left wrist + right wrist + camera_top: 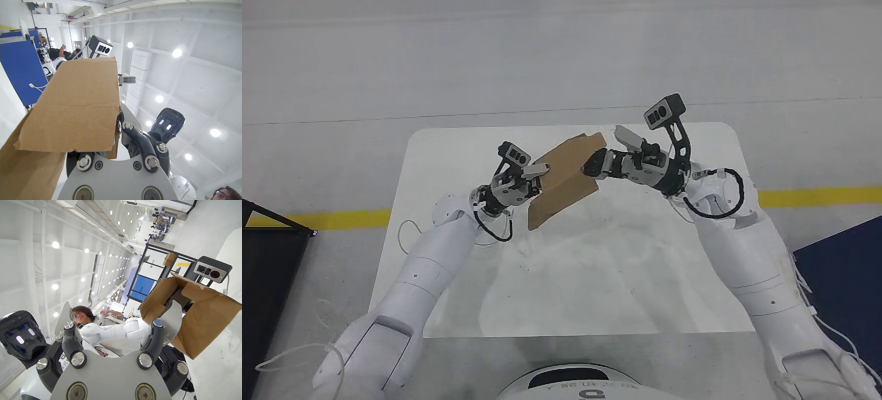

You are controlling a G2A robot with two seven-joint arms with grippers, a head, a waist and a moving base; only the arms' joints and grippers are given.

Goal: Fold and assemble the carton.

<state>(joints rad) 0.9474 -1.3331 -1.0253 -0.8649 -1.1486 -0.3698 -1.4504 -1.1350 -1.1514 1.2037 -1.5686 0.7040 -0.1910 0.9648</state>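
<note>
A brown cardboard carton (562, 180) is held in the air over the far middle of the white table (642, 290), tilted, between both grippers. My left gripper (532, 178) grips its left end; in the left wrist view the gripper (118, 121) is shut on the edge of a carton (79, 98) wall, one finger hidden behind the cardboard. My right gripper (610, 150) is at the carton's far right end. It stands open (118, 303), with one of its fingers (173, 308) in front of the carton's (204, 317) open mouth and the other well outside it.
The table's near half (592, 300) is bare. A yellow line (342, 218) runs across the floor on both sides. A black stand (262, 250) sits left of the table, and a dark blue object (842, 255) right of it.
</note>
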